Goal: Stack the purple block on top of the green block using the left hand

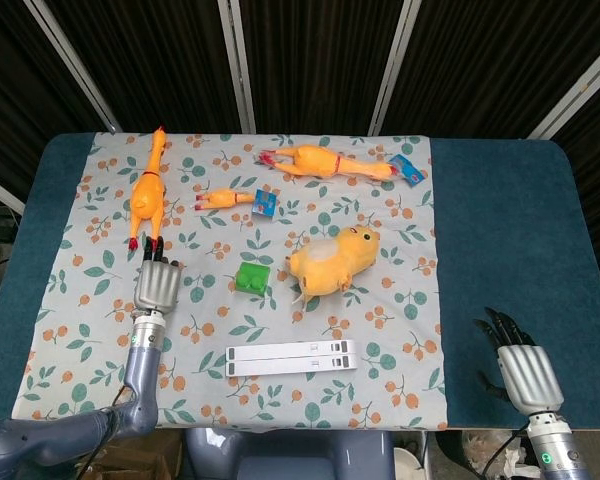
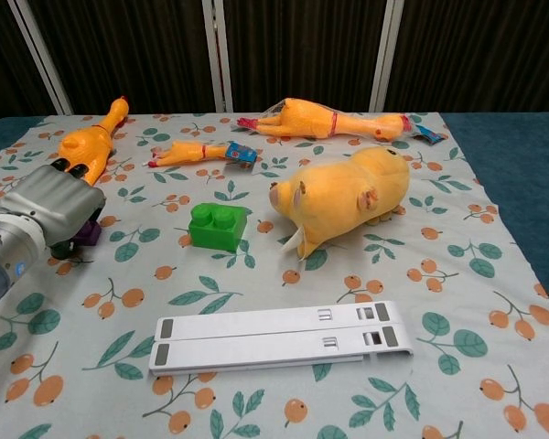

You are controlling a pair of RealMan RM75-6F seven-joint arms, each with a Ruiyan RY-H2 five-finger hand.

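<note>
Purple plastic is showing only as a small corner in the chest view: the small purple building block [image 2: 90, 230] is lying on the floral tablecloth [image 2: 256, 274] beneath my left hand [image 2: 50, 208], well to the left of the green studded plastic block [image 2: 218, 225]. I am holding the left hand palm-down over the block with its fingers curled down around it; I cannot tell whether they are actually gripping it. The head view hides the block completely under the left hand [image 1: 157, 282].

Risk: I am judging the grasp to be unconfirmed. If the fingers are only resting on the block, a lift would leave it behind or tip it sideways. The large orange rubber chicken [image 2: 88, 143] is lying just beyond the fingertips, so reaching further forward could nudge it.

Clearance: open cloth is lying between the hand and the green block, giving a free path rightward. The yellow plush pig [image 2: 344, 197] is sitting just right of the green block, limiting overshoot. The white flat folding stand [image 2: 279, 336] is bounding the near side.

My right hand [image 1: 525, 372] is resting spread and empty near the table's near right corner.
</note>
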